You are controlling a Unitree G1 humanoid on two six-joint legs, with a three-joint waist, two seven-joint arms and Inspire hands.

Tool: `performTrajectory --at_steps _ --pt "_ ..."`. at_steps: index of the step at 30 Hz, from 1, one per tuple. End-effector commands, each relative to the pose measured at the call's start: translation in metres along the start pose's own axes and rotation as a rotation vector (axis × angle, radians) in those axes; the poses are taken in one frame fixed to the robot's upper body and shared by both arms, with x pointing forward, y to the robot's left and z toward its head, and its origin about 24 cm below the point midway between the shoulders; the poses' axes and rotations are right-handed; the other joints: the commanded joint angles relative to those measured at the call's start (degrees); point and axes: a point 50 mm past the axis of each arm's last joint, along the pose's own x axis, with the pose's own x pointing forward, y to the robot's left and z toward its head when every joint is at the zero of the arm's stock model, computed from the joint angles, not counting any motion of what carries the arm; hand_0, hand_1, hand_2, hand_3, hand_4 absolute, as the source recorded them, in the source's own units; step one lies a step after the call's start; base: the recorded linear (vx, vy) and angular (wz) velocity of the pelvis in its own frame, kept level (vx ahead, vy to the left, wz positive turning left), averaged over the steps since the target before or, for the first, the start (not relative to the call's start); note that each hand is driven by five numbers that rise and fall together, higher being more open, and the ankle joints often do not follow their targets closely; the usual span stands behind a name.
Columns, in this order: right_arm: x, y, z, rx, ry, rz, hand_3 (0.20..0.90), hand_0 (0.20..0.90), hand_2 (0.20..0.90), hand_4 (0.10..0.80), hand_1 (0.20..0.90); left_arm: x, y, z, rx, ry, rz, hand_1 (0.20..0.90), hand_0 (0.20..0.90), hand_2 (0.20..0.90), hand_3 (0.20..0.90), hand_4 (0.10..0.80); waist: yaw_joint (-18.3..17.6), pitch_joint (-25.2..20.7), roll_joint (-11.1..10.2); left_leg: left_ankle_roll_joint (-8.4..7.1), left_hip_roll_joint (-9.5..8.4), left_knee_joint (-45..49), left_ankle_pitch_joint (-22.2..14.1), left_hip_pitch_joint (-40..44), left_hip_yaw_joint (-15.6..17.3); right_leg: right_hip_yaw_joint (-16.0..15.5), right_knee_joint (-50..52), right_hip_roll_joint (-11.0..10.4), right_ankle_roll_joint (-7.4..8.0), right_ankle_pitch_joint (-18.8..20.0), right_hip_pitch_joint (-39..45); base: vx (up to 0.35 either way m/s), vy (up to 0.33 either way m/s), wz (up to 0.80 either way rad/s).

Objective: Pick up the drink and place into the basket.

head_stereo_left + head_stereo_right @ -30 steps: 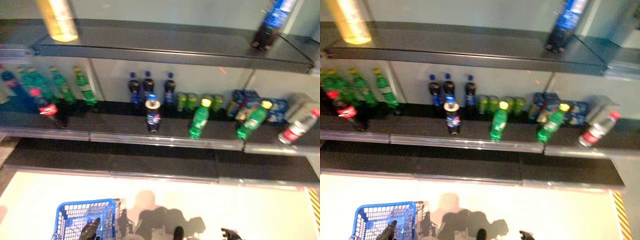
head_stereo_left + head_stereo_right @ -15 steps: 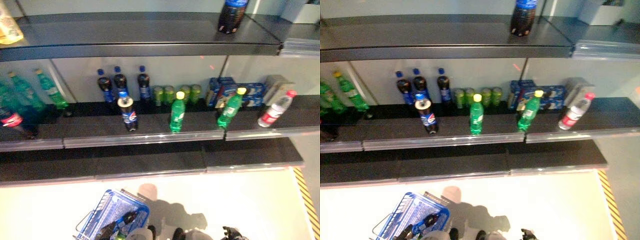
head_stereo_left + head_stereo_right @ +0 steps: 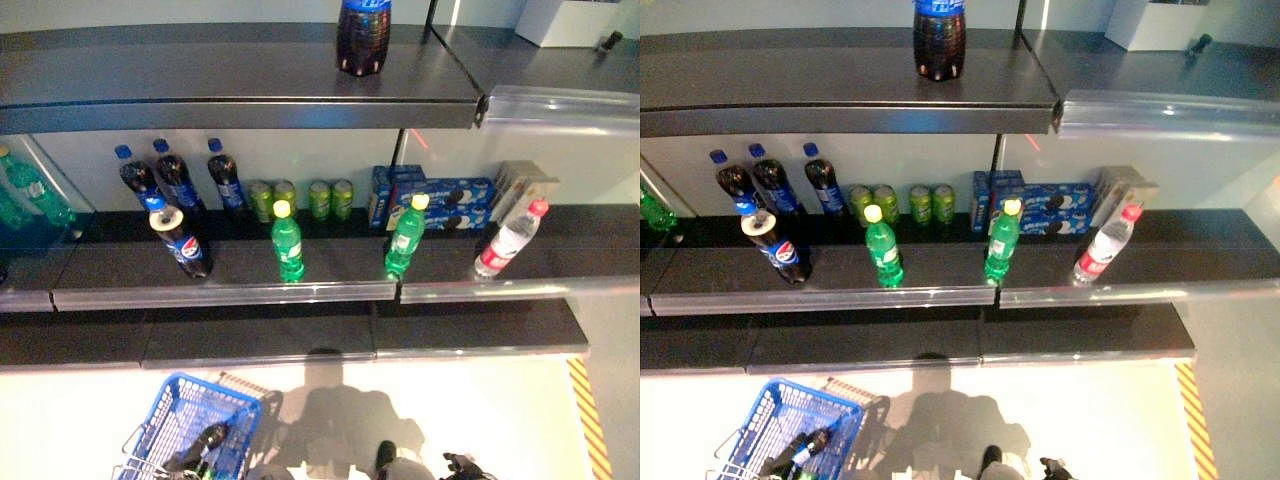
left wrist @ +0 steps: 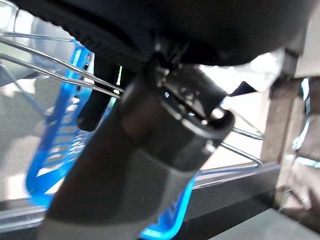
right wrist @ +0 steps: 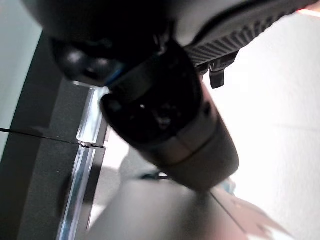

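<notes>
Left wrist view: left hand hangs by the basket, grip unreadable.

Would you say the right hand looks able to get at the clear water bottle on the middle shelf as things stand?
Probably not yet: the right hand hangs low by the floor, and the water bottle stands on the shelf, though nothing blocks it.
</notes>
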Motion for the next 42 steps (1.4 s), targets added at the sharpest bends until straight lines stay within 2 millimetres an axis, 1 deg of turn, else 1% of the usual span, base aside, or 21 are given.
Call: performTrajectory --at_steps 1,2,3,5,8,11,14,15,17,18,19,21,22,25,27,28,29,32,35,39,42 --pt "0.002 -0.011 0.042 0.082 -0.167 -0.004 0.900 0.900 0.900 0.800 0.900 -0.009 -0.021 -0.010 0.073 -0.026 -0.170 0.300 0.300 0.300 0.200 0.100 1.0 0.3 -0.1 2.11 -6.60 0.3 -9.0 -0.9 7.6 -0.3 0.0 -2.1 4.41 -1.9 3.8 0.047 -0.195 1.00" --pt "0.002 -0.015 0.044 0.080 -0.174 -0.010 0.900 0.900 0.900 0.800 0.900 -0.011 -0.020 -0.015 0.082 -0.011 -0.165 0.300 0.300 0.300 0.200 0.100 1.3 0.1 0.0 2.95 -9.00 -1.1 -8.2 -1.1 8.4 -1.1 -0.9 -1.5 3.55 -1.0 3.7 0.129 -0.125 0.66" --pt "0.002 -0.017 0.045 0.094 -0.173 -0.022 0.900 0.900 0.900 0.800 0.900 -0.011 -0.015 -0.020 0.092 0.001 -0.149 0.300 0.300 0.300 0.200 0.100 1.8 -0.2 0.3 3.48 -12.14 -2.5 -8.7 -0.7 6.7 -0.7 -1.3 -0.5 3.23 -1.1 4.2 0.080 -0.099 0.68" --pt "0.003 -0.016 0.046 0.107 -0.174 -0.027 0.900 0.900 0.900 0.800 0.900 -0.012 -0.009 -0.023 0.093 0.004 -0.136 0.300 0.300 0.300 0.200 0.100 2.2 -0.4 0.6 3.94 -14.27 -4.0 -9.0 -0.1 5.4 -0.3 -1.3 0.4 3.04 -1.5 4.6 0.126 -0.024 0.41" --pt "0.002 -0.011 0.052 0.120 -0.195 -0.023 0.900 0.900 0.900 0.800 0.900 -0.011 -0.003 -0.025 0.115 0.011 -0.121 0.300 0.300 0.300 0.200 0.100 2.2 -1.0 1.2 4.54 -15.49 -6.5 -8.6 1.6 6.0 -1.0 -0.1 1.5 2.52 -2.9 5.4 0.161 0.035 0.13" --pt "-0.001 -0.006 0.061 0.123 -0.239 -0.020 0.900 0.900 0.900 0.800 0.900 -0.010 0.004 -0.026 0.122 0.013 -0.095 0.300 0.300 0.300 0.200 0.100 2.2 -1.2 1.6 5.32 -16.29 -7.7 -8.7 2.9 3.6 -0.3 2.6 2.2 2.14 -4.4 5.2 0.142 0.105 0.18" --pt "-0.006 0.003 0.075 0.125 -0.306 -0.005 0.900 0.900 0.900 0.800 0.900 -0.009 0.002 -0.021 0.139 -0.002 -0.093 0.300 0.300 0.300 0.200 0.100 1.0 -1.1 1.3 6.67 -16.98 -9.6 -9.0 4.6 3.7 0.1 8.4 2.1 3.49 -3.6 3.4 0.089 0.089 0.12" --pt "-0.014 0.008 0.089 0.092 -0.368 0.019 0.900 0.900 0.900 0.800 0.900 -0.008 -0.002 -0.012 0.143 -0.025 -0.114 0.300 0.300 0.300 0.200 0.100 -0.1 -0.5 1.6 7.69 -17.28 -11.4 -9.1 6.2 3.6 1.4 16.8 1.6 6.06 -0.5 -1.1 0.026 0.080 0.12" --pt "-0.017 0.008 0.096 0.075 -0.408 0.026 0.900 0.900 0.900 0.800 0.900 -0.008 -0.006 -0.007 0.143 -0.038 -0.128 0.300 0.300 0.300 0.200 0.100 -0.7 -0.3 2.0 7.93 -16.95 -12.1 -9.2 6.5 3.2 2.5 20.0 1.4 7.03 1.1 -3.6 -0.026 0.009 0.08" --pt "-0.023 0.008 0.106 0.046 -0.470 0.039 0.900 0.900 0.900 0.800 0.900 -0.008 -0.011 0.000 0.140 -0.060 -0.143 0.300 0.300 0.300 0.200 0.100 -1.2 0.3 2.0 7.98 -16.75 -12.3 -9.2 6.7 2.8 4.2 20.2 0.3 7.71 1.8 -5.1 -0.077 -0.163 0.06" --pt "-0.031 0.002 0.121 0.008 -0.524 0.048 0.900 0.900 0.900 0.800 0.900 -0.007 -0.022 0.008 0.112 -0.077 -0.158 0.300 0.300 0.300 0.200 0.100 -1.2 0.8 1.9 7.25 -15.98 -10.8 -8.9 5.1 3.2 5.0 13.3 -1.9 6.77 -0.3 -2.6 -0.111 -0.279 0.31" --pt "-0.045 0.000 0.138 -0.066 -0.628 0.074 0.900 0.900 0.900 0.800 0.900 -0.007 -0.032 0.018 0.082 -0.099 -0.173 0.300 0.300 0.300 0.200 0.100 -1.8 1.3 1.2 6.66 -15.53 -9.6 -9.4 4.2 3.7 6.9 7.0 -5.3 8.31 5.3 -2.5 -0.109 -0.290 0.64" --pt "-0.053 -0.002 0.147 -0.120 -0.695 0.088 0.900 0.900 0.900 0.800 0.900 -0.007 -0.034 0.022 0.068 -0.106 -0.173 0.300 0.300 0.300 0.200 0.100 -2.0 1.5 1.2 6.31 -14.74 -9.7 -9.4 4.4 4.2 7.1 6.0 -5.5 8.88 5.4 -2.7 -0.051 -0.254 0.61" --pt "-0.074 -0.009 0.166 -0.180 -0.838 0.098 0.900 0.900 0.900 0.800 0.900 -0.008 -0.033 0.023 0.068 -0.103 -0.162 0.300 0.300 0.300 0.200 0.100 -1.7 1.2 0.9 5.55 -13.03 -9.1 -9.2 4.6 4.9 5.5 2.3 -4.8 8.45 2.8 0.1 -0.005 -0.219 0.08" --pt "-0.112 -0.032 0.191 -0.186 -1.042 0.092 0.900 0.900 0.900 0.800 0.900 -0.009 -0.023 0.016 0.081 -0.093 -0.145 0.300 0.300 0.300 0.200 0.100 -1.7 0.2 0.0 4.43 -11.38 -9.9 -8.4 4.8 5.6 5.1 -0.4 -3.0 7.58 1.6 2.1 -0.001 -0.206 -0.22" --pt "-0.112 -0.032 0.191 -0.186 -1.041 0.092 0.900 0.900 0.900 0.800 0.900 -0.010 -0.023 0.016 0.082 -0.093 -0.145 0.300 0.300 0.300 0.200 0.100 -1.7 0.2 0.1 4.41 -11.36 -9.9 -8.4 4.9 5.6 5.1 -0.4 -3.0 7.56 1.6 2.2 -0.001 -0.163 -0.24" --pt "-0.147 -0.054 0.206 -0.165 -1.227 0.045 0.900 0.900 0.900 0.800 0.900 -0.010 -0.015 0.008 0.087 -0.079 -0.131 0.300 0.300 0.300 0.200 0.100 -1.9 -0.1 -0.4 3.89 -10.29 -10.8 -8.0 5.4 6.1 4.8 -0.9 -2.2 7.13 0.6 3.2 -0.001 -0.123 -0.23" --pt "-0.190 -0.083 0.217 -0.091 -1.438 -0.010 0.900 0.900 0.900 0.800 0.900 -0.011 -0.005 0.000 0.106 -0.063 -0.122 0.300 0.300 0.300 0.200 0.100 -2.2 -0.7 -0.6 3.52 -9.51 -11.5 -7.6 5.6 6.6 4.3 -1.3 -1.4 6.59 0.0 3.8 0.008 -0.088 -0.17" --pt "-0.235 -0.112 0.222 0.001 -1.683 -0.188 0.900 0.900 0.900 0.800 0.900 -0.012 0.005 -0.011 0.113 -0.044 -0.112 0.300 0.300 0.300 0.200 0.100 -2.5 -1.3 0.0 3.22 -8.92 -12.3 -7.5 6.5 6.7 3.4 -1.2 -1.2 6.22 -1.2 4.8 0.035 0.004 -0.08" --pt "-0.268 -0.133 0.225 0.128 -1.849 -0.381 0.900 0.900 0.900 0.800 0.900 -0.013 0.015 -0.016 0.108 -0.040 -0.095 0.300 0.300 0.300 0.200 0.100 -2.3 -2.3 0.8 3.10 -8.76 -12.7 -7.6 6.8 6.8 2.7 -1.1 -1.2 5.88 -1.8 5.2 0.044 0.050 0.00" --pt "-0.281 -0.141 0.221 0.237 -1.905 -0.452 0.900 0.900 0.900 0.800 0.900 -0.013 0.021 -0.018 0.109 -0.039 -0.089 0.300 0.300 0.300 0.200 0.100 -2.4 -2.7 1.3 3.11 -8.72 -12.8 -7.9 7.2 7.2 2.4 -0.9 -1.4 5.80 -2.2 5.5 0.041 0.055 0.01"
